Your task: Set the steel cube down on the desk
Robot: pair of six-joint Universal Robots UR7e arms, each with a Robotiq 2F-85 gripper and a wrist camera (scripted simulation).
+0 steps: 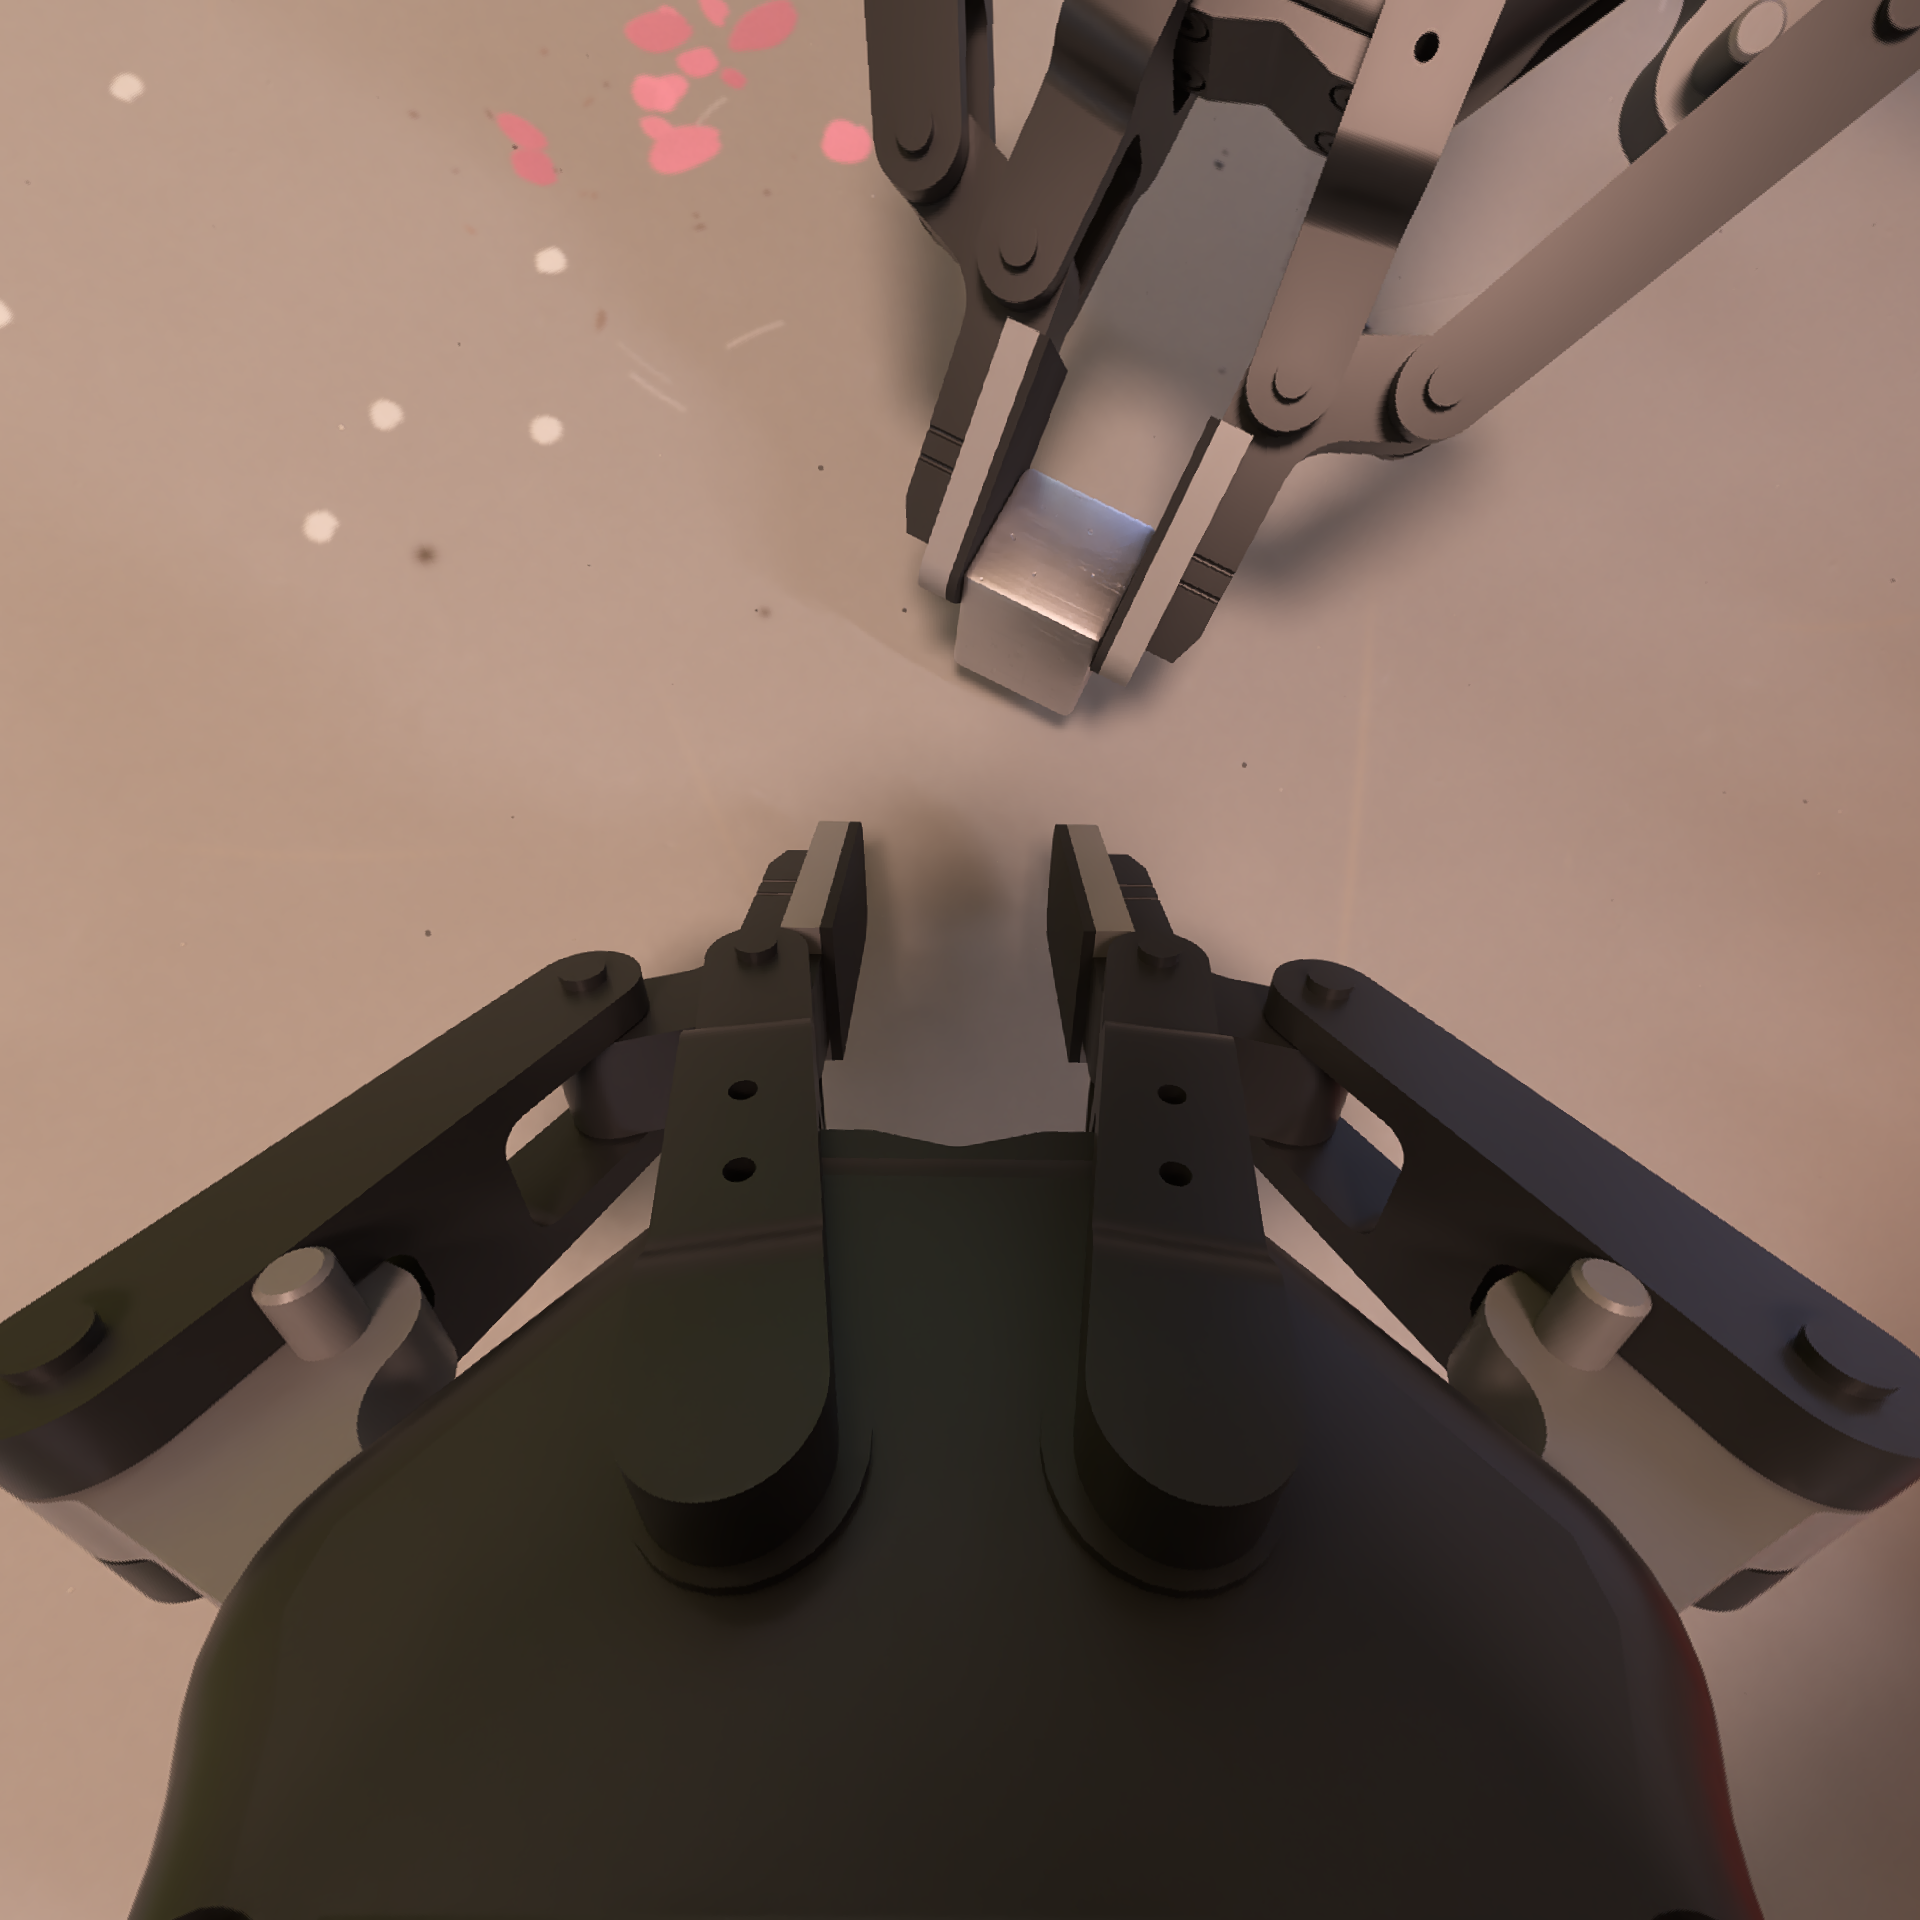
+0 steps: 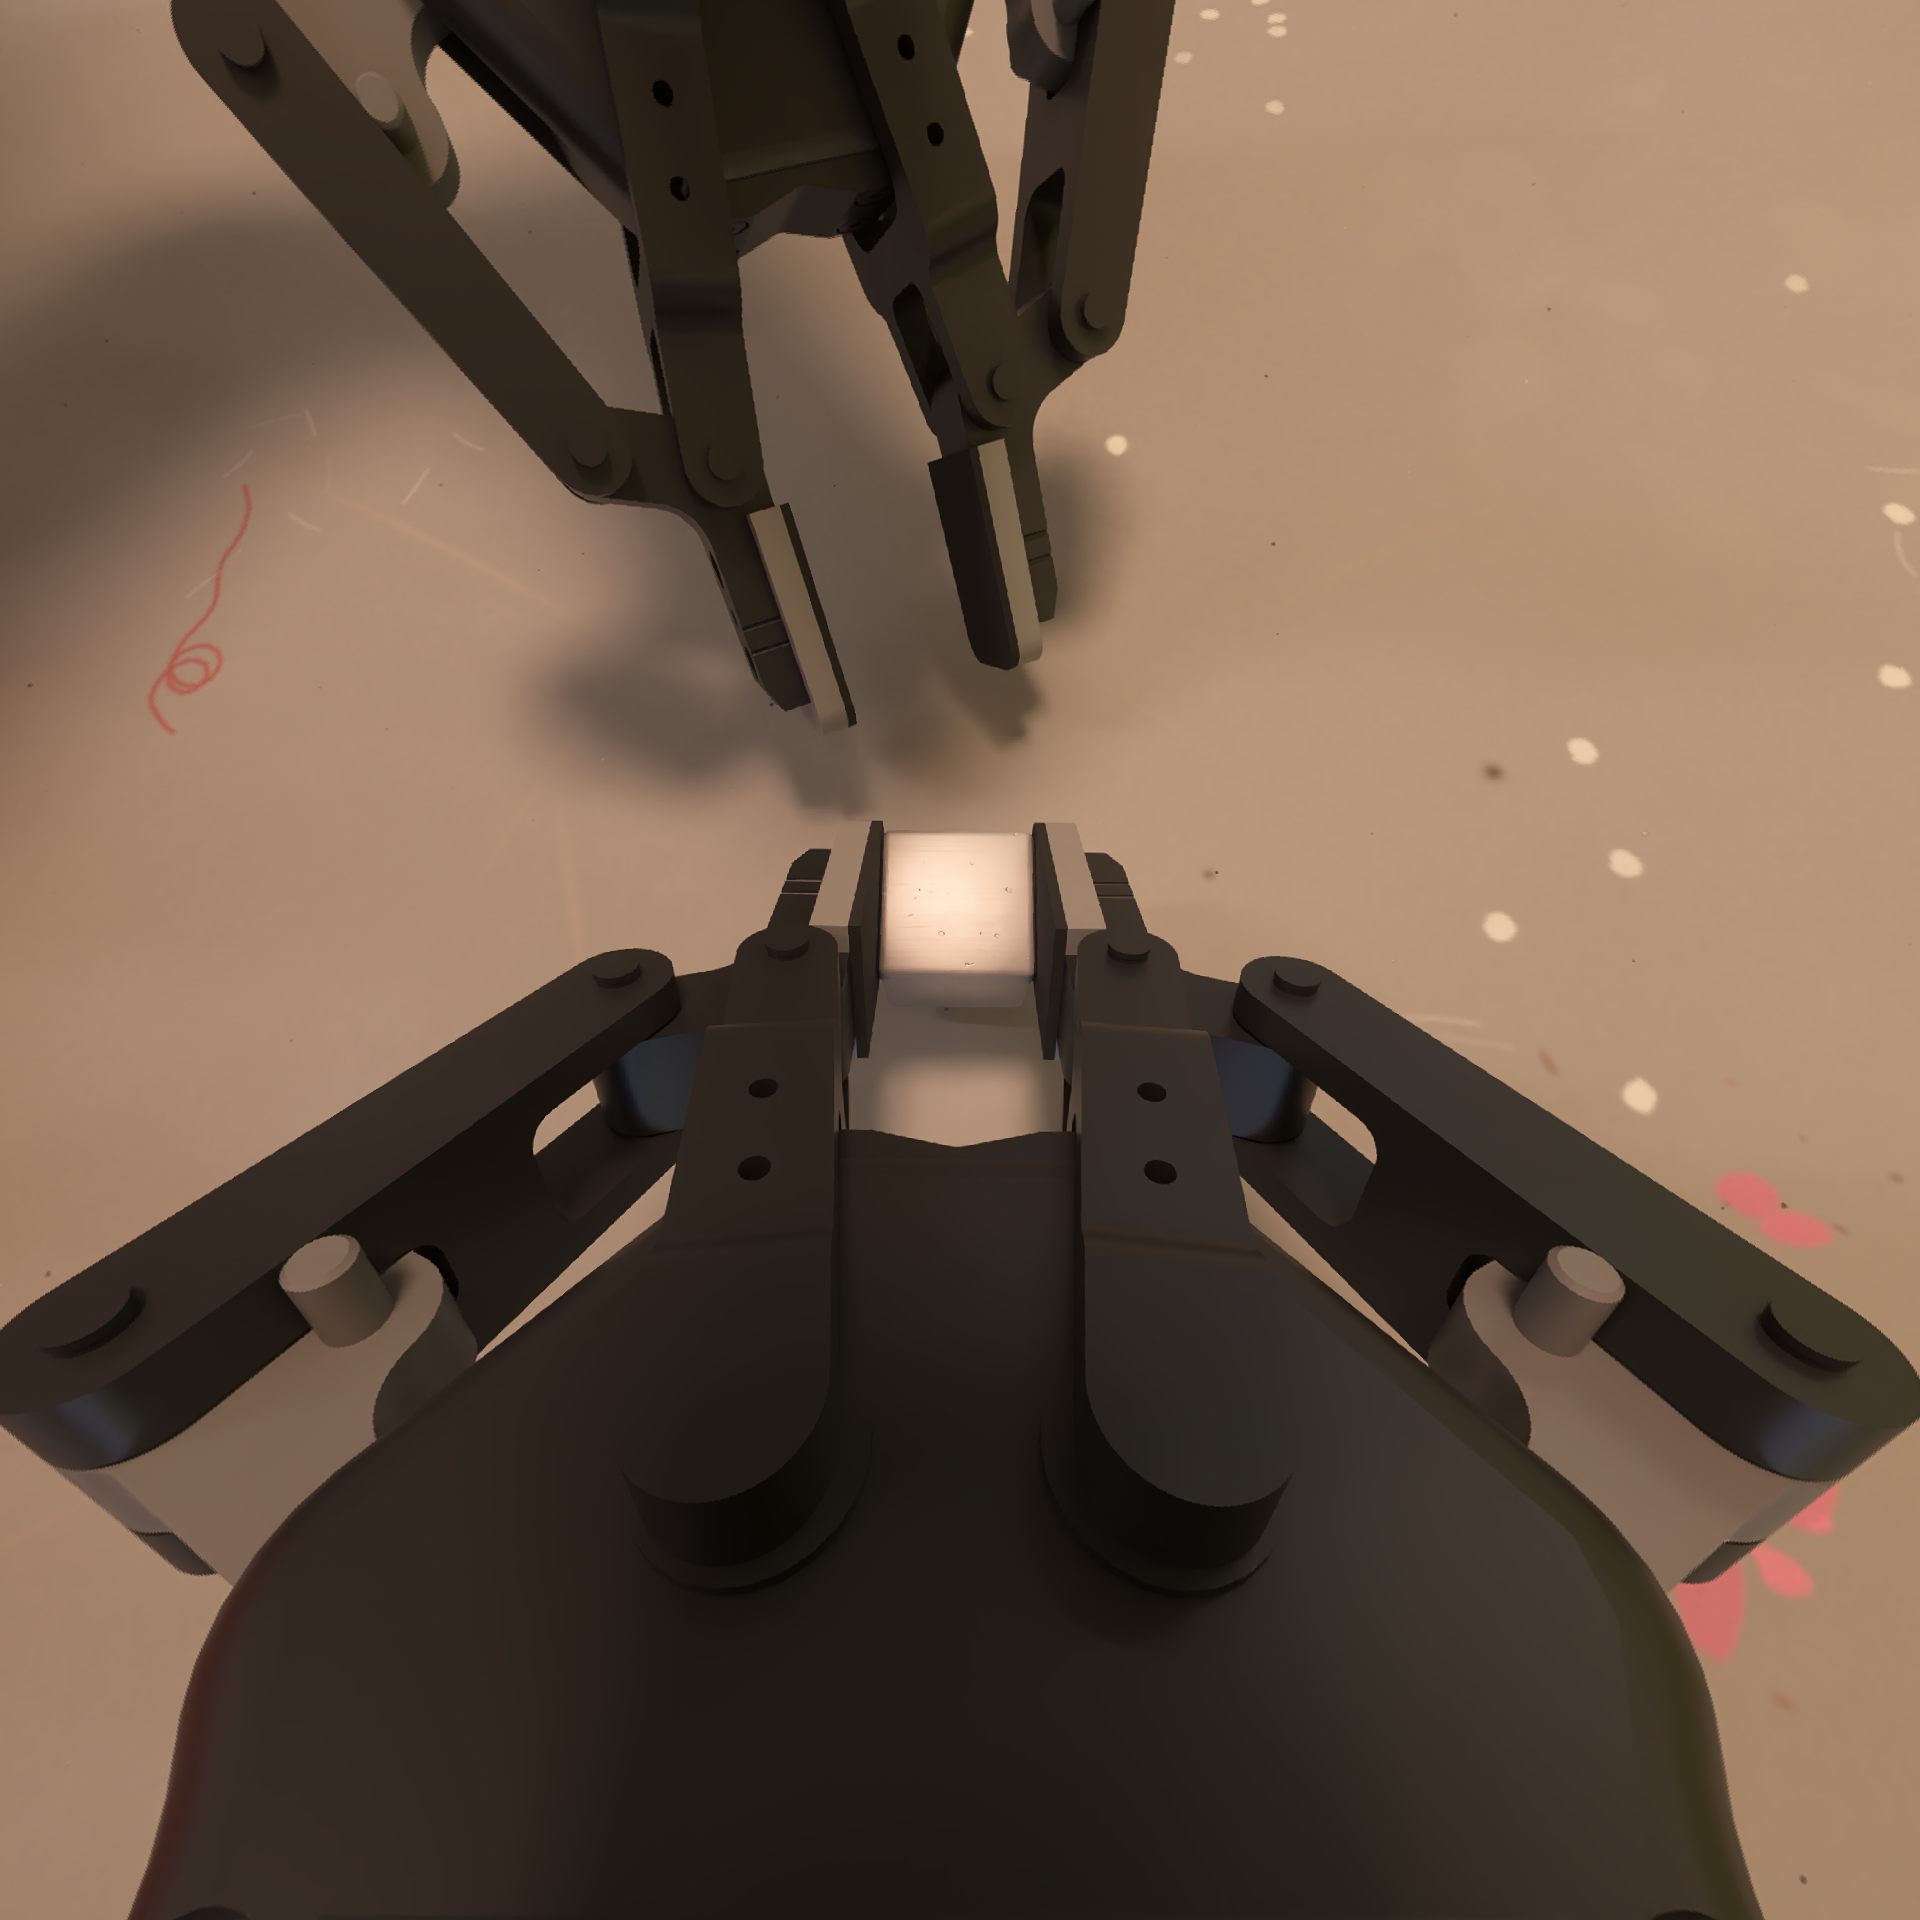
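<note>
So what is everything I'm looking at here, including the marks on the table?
steel cube: one, silvery, pinched between the right claw's fingertips, just above or at the desk.
desk: one, beige, under everything.
pink petal-shaped marks: a cluster, pink, on the desk beyond the left claw.
pale dots: several, whitish, scattered over the desk.
red squiggle: one, thin red line, on the desk left of the claws in the right wrist view.
left claw: one, dark grey, empty, fingers apart, facing the cube.
right claw: one, dark grey, gripping the cube.
</note>
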